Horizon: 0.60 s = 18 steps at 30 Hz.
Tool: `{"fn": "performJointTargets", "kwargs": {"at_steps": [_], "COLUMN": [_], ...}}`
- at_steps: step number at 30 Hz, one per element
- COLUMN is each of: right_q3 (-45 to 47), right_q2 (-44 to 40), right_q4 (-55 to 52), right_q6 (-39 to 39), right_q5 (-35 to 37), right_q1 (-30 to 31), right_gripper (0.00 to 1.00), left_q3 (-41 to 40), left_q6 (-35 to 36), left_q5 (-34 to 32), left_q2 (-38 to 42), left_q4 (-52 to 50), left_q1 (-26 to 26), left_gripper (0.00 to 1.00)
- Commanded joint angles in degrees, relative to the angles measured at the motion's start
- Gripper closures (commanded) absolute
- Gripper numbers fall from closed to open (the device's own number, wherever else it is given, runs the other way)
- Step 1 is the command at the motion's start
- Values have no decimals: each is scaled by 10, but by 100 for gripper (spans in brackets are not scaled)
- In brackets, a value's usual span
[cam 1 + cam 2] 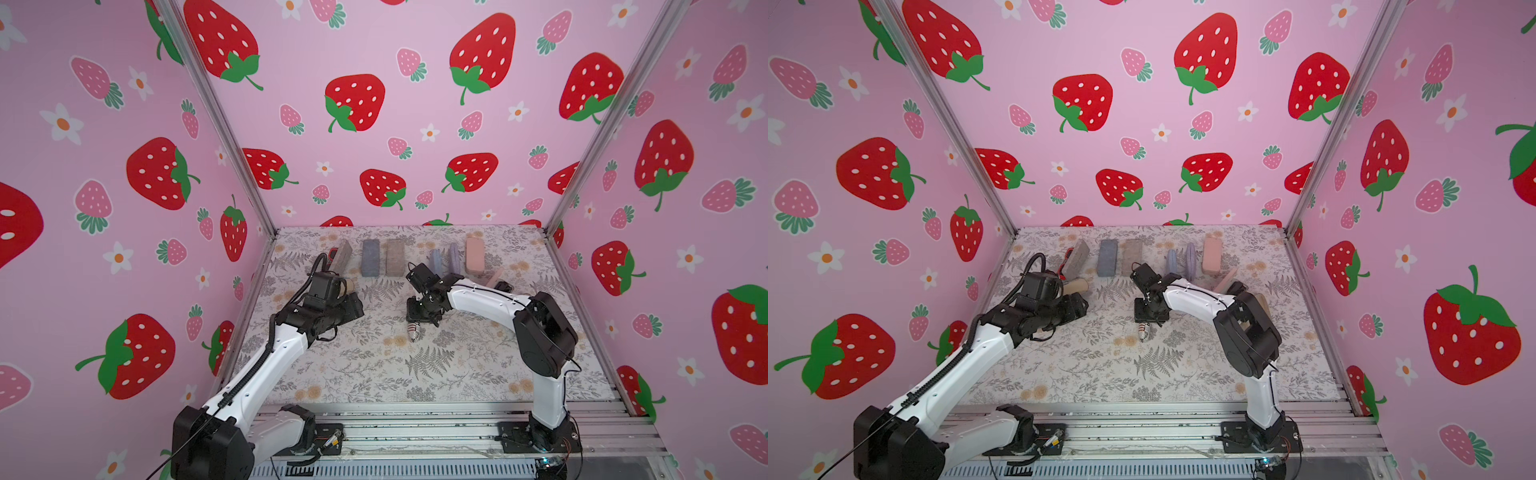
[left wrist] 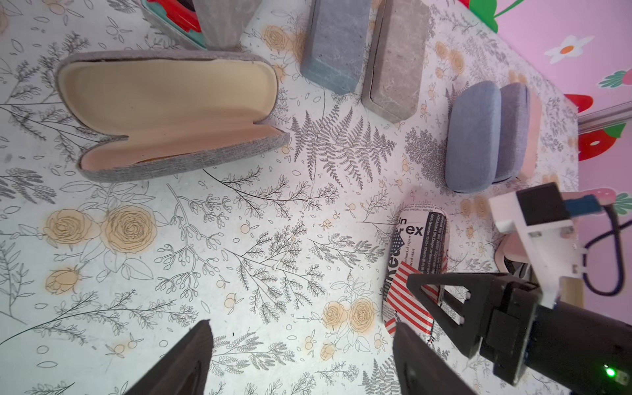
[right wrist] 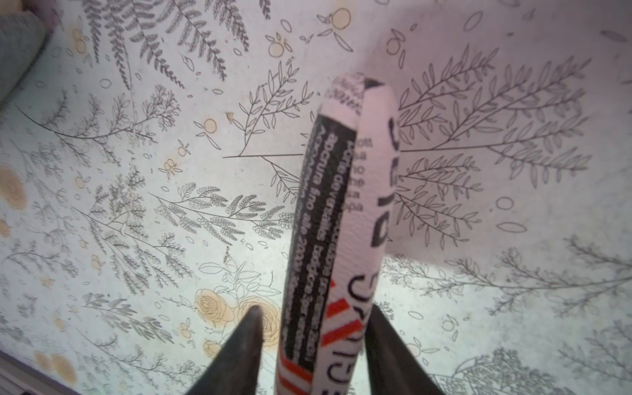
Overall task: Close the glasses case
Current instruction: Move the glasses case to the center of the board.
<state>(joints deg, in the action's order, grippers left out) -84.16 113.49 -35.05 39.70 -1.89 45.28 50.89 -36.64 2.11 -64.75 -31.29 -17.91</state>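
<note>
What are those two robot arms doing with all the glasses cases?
They are shutting glasses cases. The right gripper is down over a flag-and-newsprint case that seems to stand on its edge on the flowery table. Its jaws sit either side, with a gap on one side, and that case looks about shut. The left gripper hovers with jaws wide and nothing in them. A grey case near it lies wide open, not yet closed. More closed cases line the back.

Printed case (image 3: 325,222) — lower end cropped.
</note>
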Motion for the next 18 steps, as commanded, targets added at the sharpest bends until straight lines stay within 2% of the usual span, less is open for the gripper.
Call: {"fn": "performJointTargets", "kwargs": {"at_steps": [1, 7, 18], "right_q3": [-26, -70, -159], "right_q2": [25, 57, 103], "right_q4": [-30, -43, -70], "right_q6": [0, -14, -55], "right_q5": [22, 41, 42], "right_q1": [0, -16, -78], "right_gripper": [61, 74, 75], "left_q3": [-11, -17, -24], "left_q6": [11, 18, 21], "left_q5": [6, 9, 9], "left_q2": [13, 18, 20], "left_q4": [-23, -34, -42], "left_q1": [9, 25, 42], "left_gripper": [17, 17, 16]}}
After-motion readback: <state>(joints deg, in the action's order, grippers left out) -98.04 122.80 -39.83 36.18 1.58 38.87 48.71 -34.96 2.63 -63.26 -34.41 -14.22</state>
